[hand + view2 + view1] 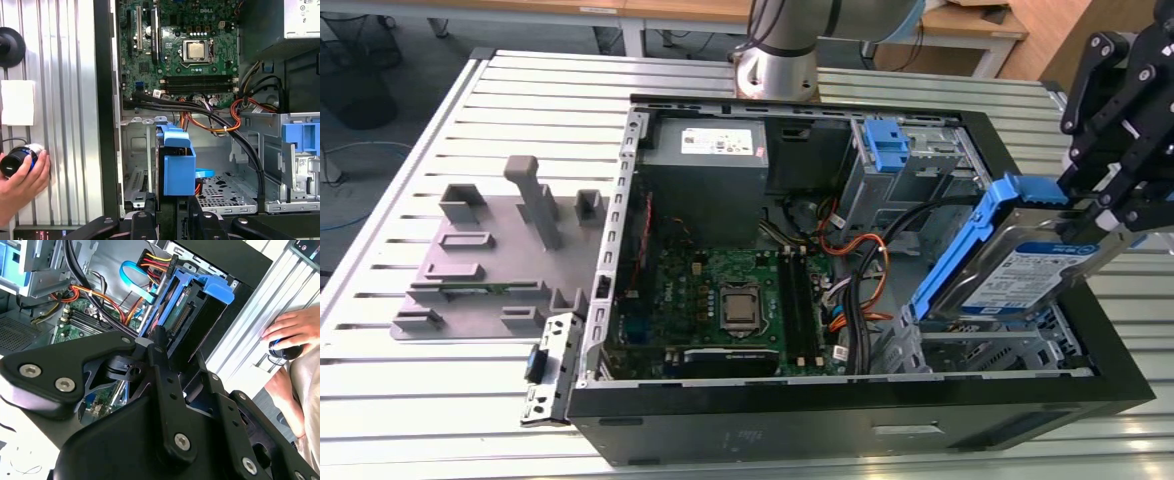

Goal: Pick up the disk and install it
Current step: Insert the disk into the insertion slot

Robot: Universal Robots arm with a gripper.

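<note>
End effector: the end effector [1118,212] hangs at the exterior view's right, above the corner of the open computer case [854,432]. Its black fingers are clamped on the disk, one on each side of the raised end.
Disk: the disk [1007,255] is held in the air and tilted. Its upper end sits in the end effector and its lower end dips inside the case, just over the metal drive cage [994,350].
Disk from the wrist: in both wrist views the disk [197,302] [177,165] juts straight out from between the fingers, its blue rails toward the camera.
Disk label: a white-and-blue label [1038,283] covers the broad silver face that is turned toward the exterior view.
Other label: a white sticker [718,141] with a red mark lies on the grey power supply [707,165] at the far end of the case.
Inside the case: a green circuit board [720,290] lies flat on the bottom. Orange and black cables [861,255] run between it and the bays, and a bare blue bracket [886,145] stands in the far bay.
Desk: the case rests on a slatted metal desk [427,400]. A grey fixture [494,255] stands on the desk, close beside the case, at the exterior view's left.
Person: in the first wrist view a hand [22,177] grips a small round dark-and-blue object [15,161] at the desk's edge.
</note>
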